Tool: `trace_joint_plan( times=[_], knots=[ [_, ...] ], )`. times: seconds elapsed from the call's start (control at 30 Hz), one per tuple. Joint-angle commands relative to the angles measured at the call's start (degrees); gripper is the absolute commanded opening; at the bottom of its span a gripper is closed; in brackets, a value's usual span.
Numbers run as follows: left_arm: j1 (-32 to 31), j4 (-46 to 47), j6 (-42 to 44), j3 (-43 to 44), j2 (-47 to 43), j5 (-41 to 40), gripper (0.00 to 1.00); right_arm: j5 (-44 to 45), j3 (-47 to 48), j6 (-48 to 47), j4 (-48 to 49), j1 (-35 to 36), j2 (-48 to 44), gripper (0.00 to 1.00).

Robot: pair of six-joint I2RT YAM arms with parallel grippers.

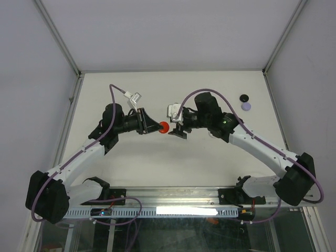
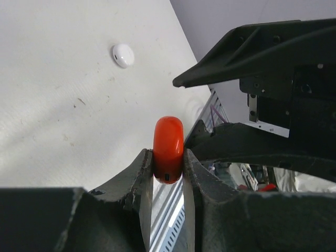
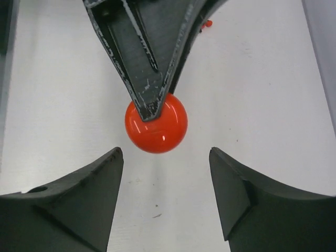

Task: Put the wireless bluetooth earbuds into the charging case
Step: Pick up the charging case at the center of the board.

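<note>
Got a red charging case pinched up off the tabletop [image 1: 199,163], right at the very tips of the left hand [image 2: 168,160]. Clamped across its thin way, so edge-on from that wrist and a full round face toward the other one. About half of it poking out past those tips.

Sits dead ahead of the right hand [image 3: 165,157], just beyond its fingertips and lined up with the gap, but not between them yet. Spread wide over there, holding nothing. So pretty much nose to nose. Guessing any handover means coming straight forward and gripping round the rim, crosswise to the left grip. Looks glossy and barely held, so could pop out.

Further out: spotted a white charging case lying on the tabletop well beyond the left hand. Also a black charging case right next to a lavender one [image 1: 245,106], well behind the right hand, past its wrist. Touching or just apart, can't tell.

Can't pick out the white one from above.
</note>
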Motion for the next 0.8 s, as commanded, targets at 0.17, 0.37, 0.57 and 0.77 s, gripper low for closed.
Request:
trace_joint_plan(
  times=[0.17,0.37,0.57,0.77],
  knots=[
    [-0.2,20.2,-2.6,-6.4,-8.6,-8.5,0.04,0.7,-10.8,32.6,26.6,-3.4,-10.0,0.7],
    [-0.5,29.0,-4.4,-9.2,-10.3,-11.2,0.04,7.2,-21.2,55.8,48.5,-3.3,-12.9,0.7],
    [-2.1,36.8,-7.4,-11.1,-9.9,-13.7,0.04,10.5,-29.1,69.5,67.8,-3.1,-11.9,0.66],
    [-3.7,43.2,-10.1,-12.4,-8.9,-16.1,0.04,10.0,-30.8,76.5,81.0,-2.4,-7.4,0.63]
  ],
)
